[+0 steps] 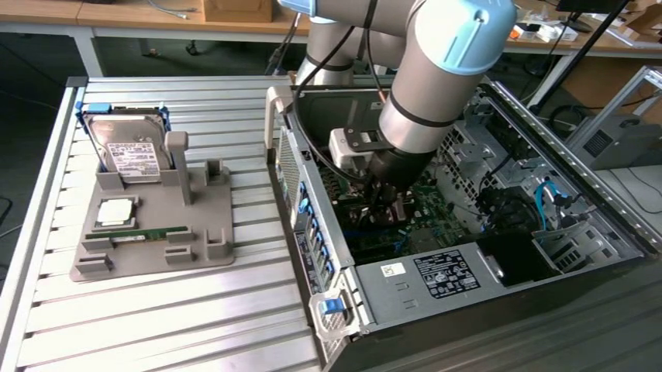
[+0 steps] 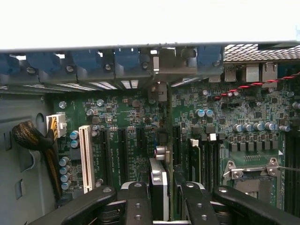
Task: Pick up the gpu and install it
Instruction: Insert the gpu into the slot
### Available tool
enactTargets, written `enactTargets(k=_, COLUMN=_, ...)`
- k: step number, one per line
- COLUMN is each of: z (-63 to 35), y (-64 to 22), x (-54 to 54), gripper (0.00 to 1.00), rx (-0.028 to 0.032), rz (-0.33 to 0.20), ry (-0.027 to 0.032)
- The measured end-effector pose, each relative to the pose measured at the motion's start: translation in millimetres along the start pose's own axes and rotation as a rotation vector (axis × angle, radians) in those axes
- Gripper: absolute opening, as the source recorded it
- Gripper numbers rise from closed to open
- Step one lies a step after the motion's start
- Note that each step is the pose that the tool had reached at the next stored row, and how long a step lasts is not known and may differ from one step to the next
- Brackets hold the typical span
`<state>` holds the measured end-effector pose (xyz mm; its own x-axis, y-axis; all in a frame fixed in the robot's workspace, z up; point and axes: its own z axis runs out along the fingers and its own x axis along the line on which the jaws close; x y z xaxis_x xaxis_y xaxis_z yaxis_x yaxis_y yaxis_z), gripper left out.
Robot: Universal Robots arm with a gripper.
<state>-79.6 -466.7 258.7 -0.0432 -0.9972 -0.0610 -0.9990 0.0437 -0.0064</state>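
Note:
My gripper (image 1: 379, 208) is down inside the open computer case (image 1: 310, 256), just above the green motherboard (image 1: 435, 209). In the wrist view the gripper (image 2: 162, 199) is shut on the gpu (image 2: 158, 180). The gpu is a thin dark card seen edge-on, with a silvery metal edge between the black fingers (image 2: 136, 199). It stands upright over the row of black expansion slots (image 2: 123, 150), in line with the case's rear bracket openings (image 2: 161, 89). Whether its lower edge sits in a slot is hidden. In the exterior view the arm hides most of the card.
A white slot (image 2: 86, 157) and a cable bundle (image 2: 30, 136) lie beside the black slots, with the processor socket (image 2: 255, 176) on the other side. On the slatted table, a grey holder (image 1: 201, 240) carries the hard drive (image 1: 129, 151), a processor chip (image 1: 116, 211) and a green memory stick (image 1: 150, 232).

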Motion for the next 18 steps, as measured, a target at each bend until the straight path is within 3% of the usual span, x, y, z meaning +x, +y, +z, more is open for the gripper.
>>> enactTargets(k=5, z=0.0, y=0.0, x=-0.5, gripper=0.3, rx=-0.0015, rz=-0.024, ry=0.0)
enactTargets(k=18, z=1.3, y=0.1, x=-2.6, gripper=0.3, rx=-0.0018, rz=-0.028, ry=-0.0001)
